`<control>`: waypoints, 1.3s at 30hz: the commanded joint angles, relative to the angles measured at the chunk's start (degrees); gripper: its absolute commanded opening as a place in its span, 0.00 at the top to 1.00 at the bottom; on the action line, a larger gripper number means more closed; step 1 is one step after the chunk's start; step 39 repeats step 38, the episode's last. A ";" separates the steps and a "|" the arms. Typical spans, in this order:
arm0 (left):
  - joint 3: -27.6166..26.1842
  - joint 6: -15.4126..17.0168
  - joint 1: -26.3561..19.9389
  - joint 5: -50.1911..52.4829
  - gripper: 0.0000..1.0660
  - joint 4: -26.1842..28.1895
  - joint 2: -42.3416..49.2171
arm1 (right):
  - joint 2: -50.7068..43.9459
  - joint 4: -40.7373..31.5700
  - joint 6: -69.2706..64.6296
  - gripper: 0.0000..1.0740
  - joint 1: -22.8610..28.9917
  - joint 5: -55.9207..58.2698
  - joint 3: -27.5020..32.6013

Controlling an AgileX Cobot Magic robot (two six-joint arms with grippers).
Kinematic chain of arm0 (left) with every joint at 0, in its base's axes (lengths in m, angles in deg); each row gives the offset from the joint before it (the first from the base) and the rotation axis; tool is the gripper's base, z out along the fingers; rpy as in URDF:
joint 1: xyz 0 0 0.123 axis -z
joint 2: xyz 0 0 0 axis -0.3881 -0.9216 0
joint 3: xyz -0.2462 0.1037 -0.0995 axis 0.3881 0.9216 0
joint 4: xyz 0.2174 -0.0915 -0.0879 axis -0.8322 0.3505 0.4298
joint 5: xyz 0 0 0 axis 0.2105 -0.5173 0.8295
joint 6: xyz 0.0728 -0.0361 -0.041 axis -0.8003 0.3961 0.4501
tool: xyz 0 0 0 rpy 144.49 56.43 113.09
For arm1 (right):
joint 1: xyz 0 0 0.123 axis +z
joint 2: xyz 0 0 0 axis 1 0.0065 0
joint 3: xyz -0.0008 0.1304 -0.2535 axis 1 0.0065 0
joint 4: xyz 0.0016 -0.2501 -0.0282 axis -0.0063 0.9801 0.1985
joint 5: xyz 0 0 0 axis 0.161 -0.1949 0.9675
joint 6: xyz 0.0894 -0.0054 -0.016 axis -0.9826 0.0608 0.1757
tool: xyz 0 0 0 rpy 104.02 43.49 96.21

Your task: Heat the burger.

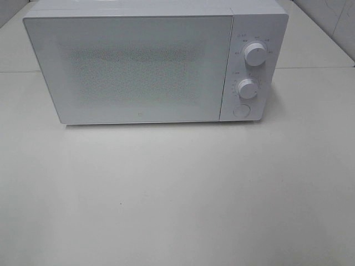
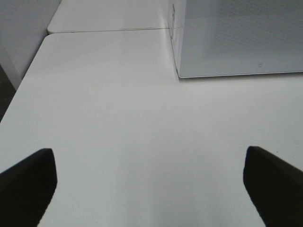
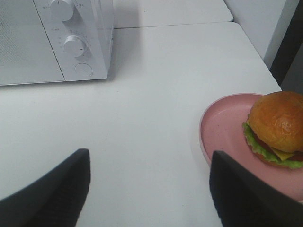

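Observation:
In the right wrist view the burger (image 3: 277, 125), with a golden-brown bun, green lettuce and cheese, sits on a round pink plate (image 3: 222, 130) on the white table. My right gripper (image 3: 149, 184) is open over bare table. One of its dark fingers (image 3: 251, 194) overlaps the plate's near rim. The white microwave (image 1: 133, 66) stands at the back with its door shut. My left gripper (image 2: 150, 184) is wide open above bare table, short of the microwave's left corner (image 2: 236, 38). The exterior high view shows neither gripper, burger nor plate.
The microwave's panel carries two white knobs (image 1: 255, 54) (image 1: 247, 88) and a round button (image 1: 241, 110) on its right side. A seam (image 2: 109, 30) joins two white tabletops behind. The table's left edge (image 2: 19, 90) drops to a dark floor.

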 commanded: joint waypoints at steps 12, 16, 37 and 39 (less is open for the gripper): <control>0.00 0.52 2.23 0.11 0.01 0.00 1.60 | -1.78 -0.17 0.74 0.37 -0.06 -0.52 0.23; 0.00 0.52 2.23 0.11 0.01 0.00 1.60 | -1.78 -0.17 0.74 0.37 -0.06 -0.52 0.23; 0.00 0.52 2.23 0.11 0.01 0.00 1.60 | -1.78 -0.17 0.74 0.37 -0.06 -0.52 0.23; 0.00 0.52 2.23 0.11 0.01 0.00 1.60 | -1.78 -0.17 0.74 0.37 -0.06 -0.52 0.23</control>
